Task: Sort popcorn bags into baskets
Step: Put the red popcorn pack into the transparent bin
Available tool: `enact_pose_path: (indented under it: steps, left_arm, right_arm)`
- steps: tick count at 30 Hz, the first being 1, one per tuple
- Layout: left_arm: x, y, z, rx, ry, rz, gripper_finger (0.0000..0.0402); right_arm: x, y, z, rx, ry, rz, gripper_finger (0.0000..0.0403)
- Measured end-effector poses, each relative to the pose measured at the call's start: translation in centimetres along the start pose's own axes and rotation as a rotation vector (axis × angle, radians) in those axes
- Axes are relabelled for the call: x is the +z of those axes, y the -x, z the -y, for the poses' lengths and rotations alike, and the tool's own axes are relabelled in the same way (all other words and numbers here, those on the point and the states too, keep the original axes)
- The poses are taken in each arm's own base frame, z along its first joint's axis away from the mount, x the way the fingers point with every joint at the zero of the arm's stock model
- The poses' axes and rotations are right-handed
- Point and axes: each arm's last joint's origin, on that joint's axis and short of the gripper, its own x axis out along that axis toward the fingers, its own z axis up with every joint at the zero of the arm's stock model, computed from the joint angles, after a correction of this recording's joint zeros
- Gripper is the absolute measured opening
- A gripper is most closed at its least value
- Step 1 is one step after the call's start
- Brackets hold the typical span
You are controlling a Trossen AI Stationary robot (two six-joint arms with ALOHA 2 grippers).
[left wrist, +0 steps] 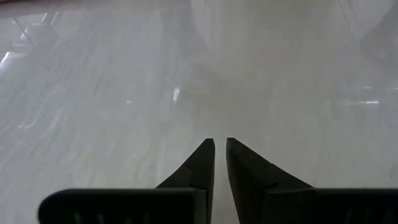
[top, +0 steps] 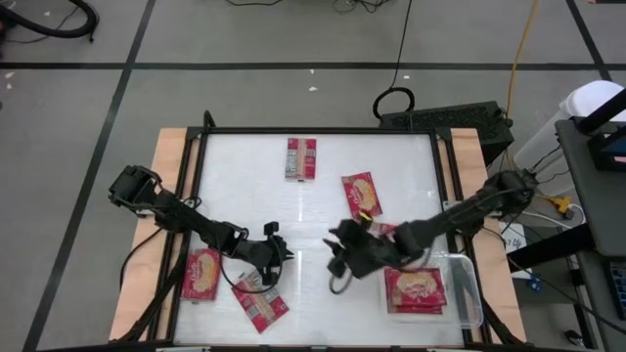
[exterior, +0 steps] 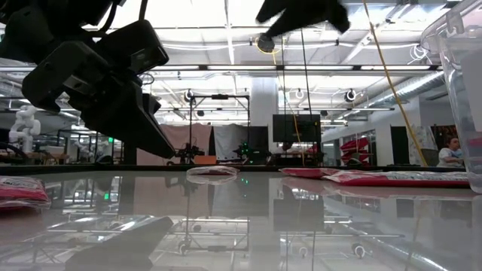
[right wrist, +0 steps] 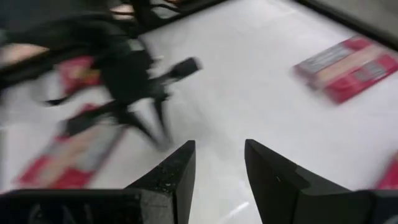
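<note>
Over the table's middle, the right gripper point(top: 335, 256) hung with its jaws parted and nothing between them; its wrist view showed only bare white tabletop in the gap. Likely between bags, since it sat away from the bin point(top: 468, 289) and pointed toward the left arm's side.

Just behind it, beside its own forearm, the bin held a stack of bags point(top: 415, 290) with the cream oval face up. Those looked sorted already. Another bag point(top: 361, 194) lay just past the gripper on the far side, partly by the arm, and one more point(top: 300, 158) lay well beyond near the far edge, print side up.

Facing it, a short way off, the left gripper point(top: 285, 253) was low over the table with its fingers point(left wrist: 202, 163) nearly pinched together, a thin slit between them, holding nothing. Two bags lay by it: one point(top: 201, 275) behind it toward its arm's base, one point(top: 260, 303) just beside it on the near side, skewed. Possibly it was lined up to slide under or nudge that skewed bag, but the low view was too cluttered to confirm contact.

Loose bags were flat on a slick surface, so a low, narrow approach made sense.
</note>
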Motion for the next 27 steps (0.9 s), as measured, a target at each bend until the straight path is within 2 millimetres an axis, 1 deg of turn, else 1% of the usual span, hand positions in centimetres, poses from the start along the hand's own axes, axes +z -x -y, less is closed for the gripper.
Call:
enact_pose_path:
  steps: [5, 10, 13, 19, 23, 27]
  left_arm:
    - [0.1, 0.0, -0.2, 0.062, -0.022, 0.017, 0.0047]
    - [0.3, -0.1, -1.2, 0.204, -0.032, 0.048, 0.0047]
    - [0.6, -0.3, -2.3, 0.295, -0.014, 0.061, 0.0047]
    - [1.0, -0.8, -5.3, 0.395, 0.002, 0.034, 0.0047]
    - [0.4, -0.9, -7.2, 0.455, 0.02, -0.055, 0.0047]
    - [-0.4, -0.6, -7.7, 0.481, 0.033, -0.142, 0.0047]
  right_arm:
    - [0.3, -3.9, 1.5, -0.108, 0.082, -0.016, 0.0132]
    - [0.1, -7.6, 3.0, -0.217, 0.153, -0.016, 0.0132]
    - [-0.1, -9.8, 3.8, -0.276, 0.207, -0.014, 0.0132]
    - [0.0, -13.9, 6.1, -0.346, 0.301, -0.027, 0.0132]
    - [0.6, -16.2, 7.8, -0.317, 0.358, -0.034, 0.0132]
    - [1.5, -18.1, 9.7, -0.252, 0.389, -0.039, 0.0132]
